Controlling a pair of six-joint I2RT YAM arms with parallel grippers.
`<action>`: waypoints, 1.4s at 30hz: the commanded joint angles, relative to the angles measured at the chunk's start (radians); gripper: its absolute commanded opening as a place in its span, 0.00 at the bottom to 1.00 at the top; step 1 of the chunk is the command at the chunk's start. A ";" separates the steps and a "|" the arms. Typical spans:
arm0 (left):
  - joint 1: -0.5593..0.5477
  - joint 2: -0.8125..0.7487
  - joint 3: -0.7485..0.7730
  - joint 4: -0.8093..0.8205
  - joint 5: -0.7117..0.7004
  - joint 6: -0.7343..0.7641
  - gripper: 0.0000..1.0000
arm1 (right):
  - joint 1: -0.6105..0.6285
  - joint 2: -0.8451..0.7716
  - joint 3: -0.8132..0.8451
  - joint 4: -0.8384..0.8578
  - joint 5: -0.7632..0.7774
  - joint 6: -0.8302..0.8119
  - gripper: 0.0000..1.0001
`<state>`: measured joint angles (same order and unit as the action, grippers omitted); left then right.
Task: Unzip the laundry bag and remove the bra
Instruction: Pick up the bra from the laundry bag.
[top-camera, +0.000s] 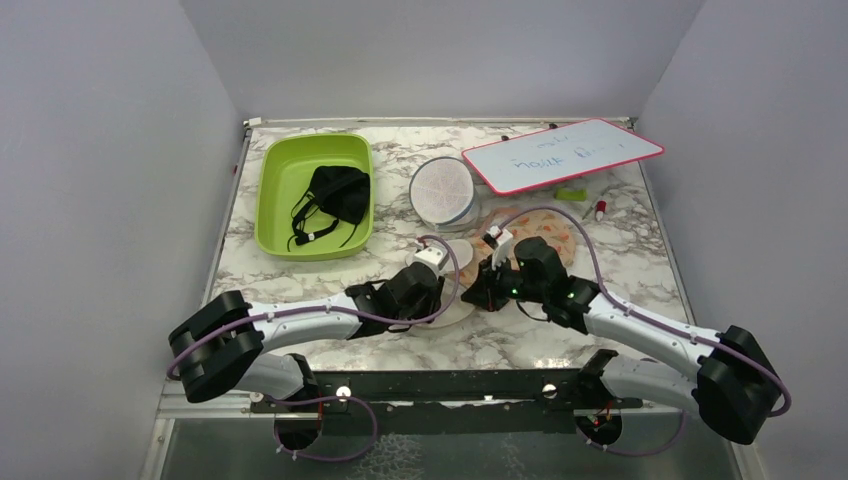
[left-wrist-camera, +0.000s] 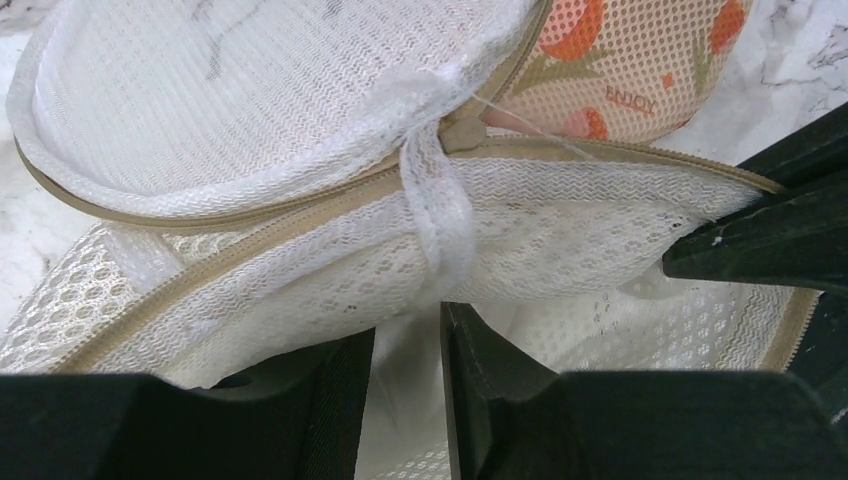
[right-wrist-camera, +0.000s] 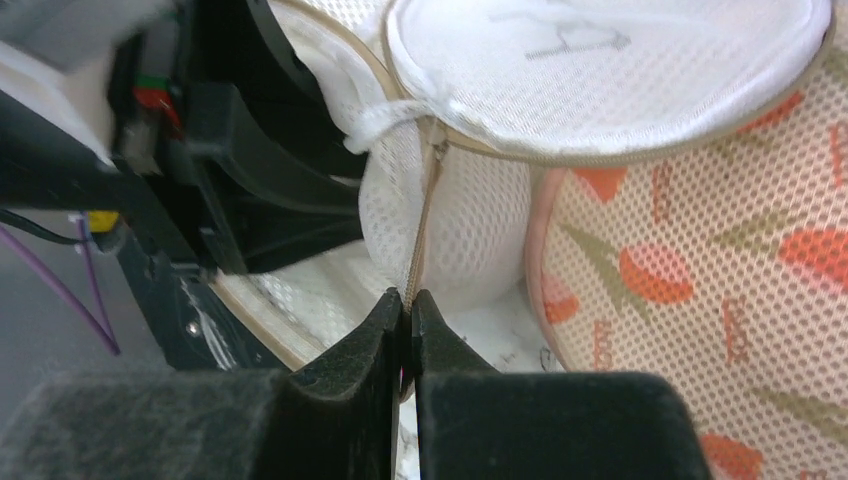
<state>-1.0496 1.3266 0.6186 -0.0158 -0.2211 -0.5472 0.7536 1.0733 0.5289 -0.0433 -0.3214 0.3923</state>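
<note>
The laundry bag (top-camera: 455, 256) lies between my two grippers at the table's middle. Its tan zip is open and the see-through white mesh lid is lifted off the mesh body (left-wrist-camera: 250, 90). My left gripper (left-wrist-camera: 408, 335) is part open at the white mesh of the bag's wall; in the top view it (top-camera: 437, 283) is at the bag's left. My right gripper (right-wrist-camera: 408, 300) is shut on the tan zipper strip hanging from the bag; in the top view it (top-camera: 488, 283) is at the bag's right. The black bra (top-camera: 335, 195) lies in the green tray.
The green tray (top-camera: 275, 200) stands at the back left. A round white mesh pod with a gridded face (top-camera: 443, 190) stands behind the bag. The orange floral pouch (top-camera: 555, 232) lies under and right of the bag. A whiteboard (top-camera: 560, 153) leans at the back right.
</note>
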 joint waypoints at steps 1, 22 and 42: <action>-0.006 0.000 -0.037 0.048 0.042 -0.017 0.24 | 0.004 0.017 -0.070 -0.015 -0.028 0.050 0.12; -0.003 0.008 -0.049 0.056 0.047 0.003 0.37 | 0.051 0.225 0.026 0.129 0.074 0.135 0.58; 0.025 0.129 0.078 0.104 0.038 0.037 0.53 | 0.055 0.170 -0.011 0.149 0.112 0.131 0.01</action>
<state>-1.0294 1.4162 0.6434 0.0551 -0.1894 -0.5285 0.8040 1.2713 0.5217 0.0700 -0.1963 0.5354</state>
